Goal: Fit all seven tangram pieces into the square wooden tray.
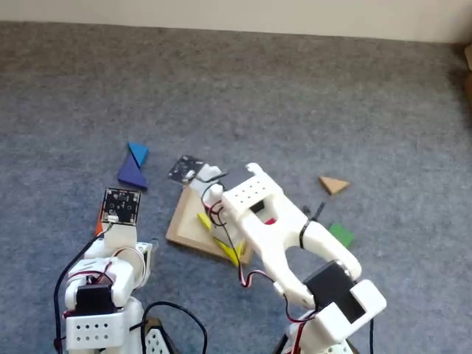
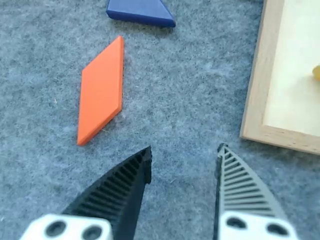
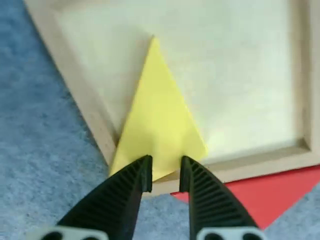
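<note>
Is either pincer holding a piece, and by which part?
The right pincer holds nothing; its fingertips are on the flat yellow triangle at the middle of its wide edge, over the rim of the square wooden tray. The left pincer is open, holding nothing.

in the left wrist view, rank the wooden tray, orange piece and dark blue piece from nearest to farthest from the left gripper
From the left gripper:
1. wooden tray, its corner just off the grey finger.
2. orange piece, lying flat on the side of the black finger.
3. dark blue piece, beyond the orange piece.
</note>
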